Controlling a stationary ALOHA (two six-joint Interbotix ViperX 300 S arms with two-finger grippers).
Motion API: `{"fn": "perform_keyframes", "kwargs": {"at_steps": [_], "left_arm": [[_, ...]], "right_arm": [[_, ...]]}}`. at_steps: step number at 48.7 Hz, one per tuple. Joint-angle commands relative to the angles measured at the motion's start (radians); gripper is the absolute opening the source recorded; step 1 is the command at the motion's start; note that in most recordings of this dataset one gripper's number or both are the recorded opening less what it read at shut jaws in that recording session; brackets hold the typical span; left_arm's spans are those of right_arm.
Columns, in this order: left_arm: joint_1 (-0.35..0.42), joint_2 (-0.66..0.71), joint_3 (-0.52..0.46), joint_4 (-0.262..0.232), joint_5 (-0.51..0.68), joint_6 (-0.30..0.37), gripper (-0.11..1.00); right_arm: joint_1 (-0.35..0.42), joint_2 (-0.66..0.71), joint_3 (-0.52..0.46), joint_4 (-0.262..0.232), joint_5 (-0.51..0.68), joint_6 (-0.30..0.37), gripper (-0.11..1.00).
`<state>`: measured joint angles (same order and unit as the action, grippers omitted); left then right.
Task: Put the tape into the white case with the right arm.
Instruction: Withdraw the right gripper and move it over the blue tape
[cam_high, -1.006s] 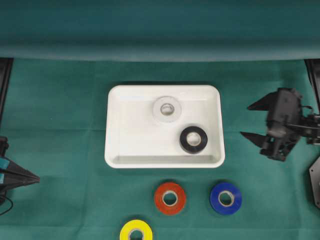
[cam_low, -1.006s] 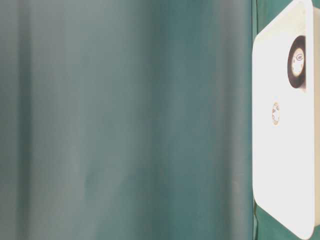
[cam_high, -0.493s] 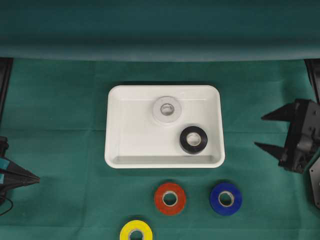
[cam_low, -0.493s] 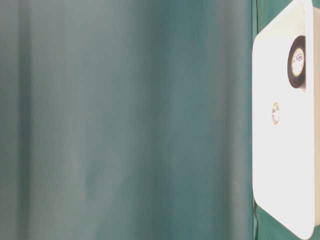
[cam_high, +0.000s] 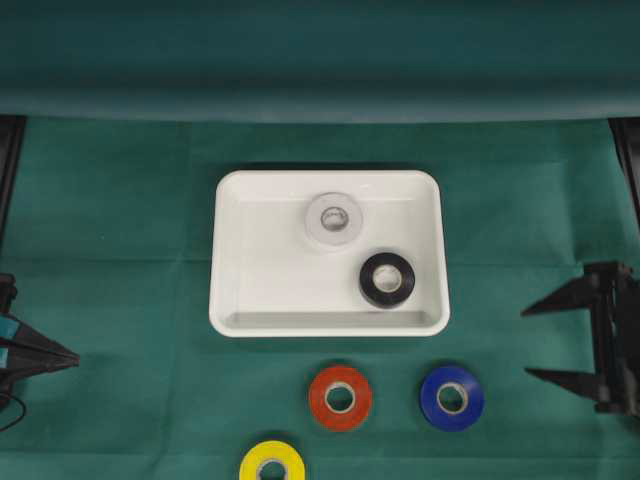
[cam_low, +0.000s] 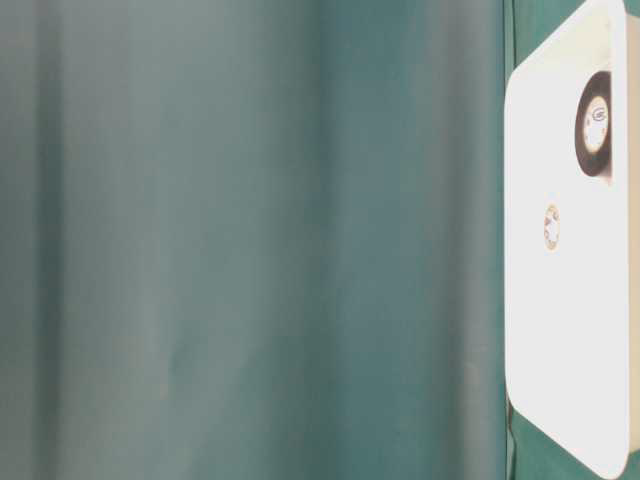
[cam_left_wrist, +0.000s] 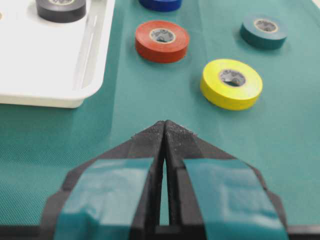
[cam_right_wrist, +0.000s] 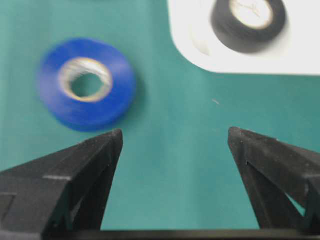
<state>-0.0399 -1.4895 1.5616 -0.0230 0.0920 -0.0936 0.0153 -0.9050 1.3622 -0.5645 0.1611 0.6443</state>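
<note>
The white case (cam_high: 262, 272) lies mid-table and holds a white tape roll (cam_high: 334, 219) and a black tape roll (cam_high: 387, 279). It also shows in the table-level view (cam_low: 570, 330). In front of it on the cloth lie a red roll (cam_high: 340, 397), a blue roll (cam_high: 452, 397) and a yellow roll (cam_high: 272, 462). My right gripper (cam_high: 527, 343) is open and empty at the right edge, to the right of the blue roll. In the right wrist view the blue roll (cam_right_wrist: 87, 82) lies ahead of the left prong of that gripper (cam_right_wrist: 175, 135). My left gripper (cam_high: 70, 355) is shut and empty at the far left.
The left wrist view shows the shut gripper (cam_left_wrist: 164, 122) low over the cloth, with the yellow roll (cam_left_wrist: 231, 83), red roll (cam_left_wrist: 162, 40) and a teal roll (cam_left_wrist: 263, 31) ahead and the case rim (cam_left_wrist: 90, 65) to the left. A green curtain hangs behind.
My right gripper has swung from beside the case's right side toward the table's front, and now sits level with the blue roll, still open. The left arm and the rolls have not moved.
</note>
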Motion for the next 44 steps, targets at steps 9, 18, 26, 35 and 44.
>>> {"fn": "perform_keyframes", "kwargs": {"at_steps": [9, 18, 26, 35, 44], "left_arm": [[0.003, 0.018, -0.014, -0.002, -0.009, 0.000, 0.00], [0.003, 0.018, -0.014, -0.002, -0.009, 0.000, 0.00], [0.003, 0.018, -0.014, -0.002, -0.009, 0.000, 0.00], [0.003, 0.018, -0.014, -0.002, -0.008, 0.000, 0.00], [0.003, 0.018, -0.015, -0.002, -0.009, 0.000, 0.00]], "right_arm": [[0.058, -0.041, 0.000, 0.006, -0.002, 0.020, 0.57], [0.064, -0.015, -0.006, 0.005, -0.003, 0.020, 0.57], [0.064, 0.002, -0.011, 0.005, -0.002, 0.020, 0.57], [0.072, 0.041, -0.028, 0.006, -0.003, 0.020, 0.57], [0.106, 0.127, -0.066, 0.005, -0.006, 0.018, 0.57]]}}
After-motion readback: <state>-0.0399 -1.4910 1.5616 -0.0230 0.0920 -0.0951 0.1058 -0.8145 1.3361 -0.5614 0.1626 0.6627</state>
